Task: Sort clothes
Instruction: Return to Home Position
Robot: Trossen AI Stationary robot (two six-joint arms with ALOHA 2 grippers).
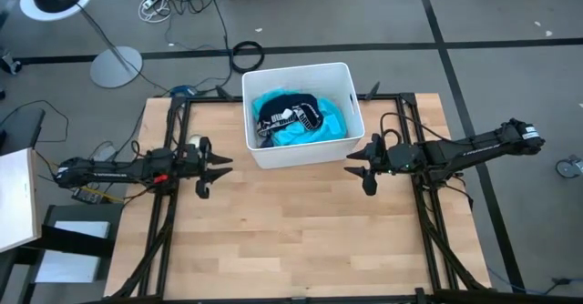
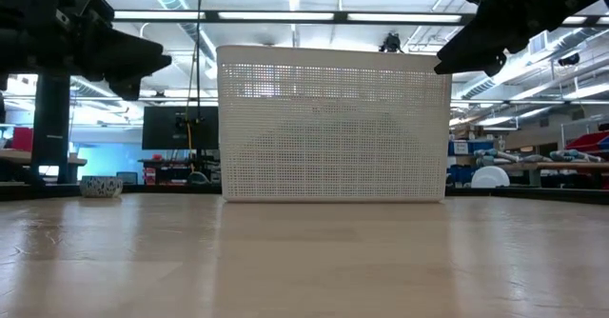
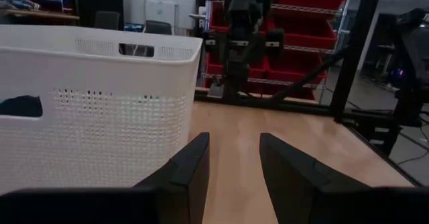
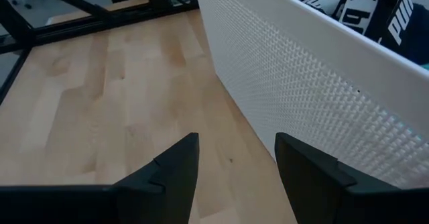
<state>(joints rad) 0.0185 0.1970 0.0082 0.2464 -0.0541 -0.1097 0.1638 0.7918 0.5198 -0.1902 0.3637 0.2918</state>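
Observation:
The clothes lie in a heap inside the white plastic bin (image 1: 299,113) at the table's far middle: a turquoise garment (image 1: 314,129) with a dark navy piece bearing white print (image 1: 290,113) on top. The print also shows over the bin's rim in the right wrist view (image 4: 375,9). My left gripper (image 1: 217,169) hangs open and empty left of the bin, above the table. My right gripper (image 1: 360,169) hangs open and empty right of the bin. The other garments are hidden or out of view.
The bin's perforated front wall (image 2: 333,123) stands between the two arms in the low view. Bare wooden tabletop (image 1: 291,231) spreads in front of the bin to the near edge. Black frame rails (image 1: 168,131) run along the table's left and right sides.

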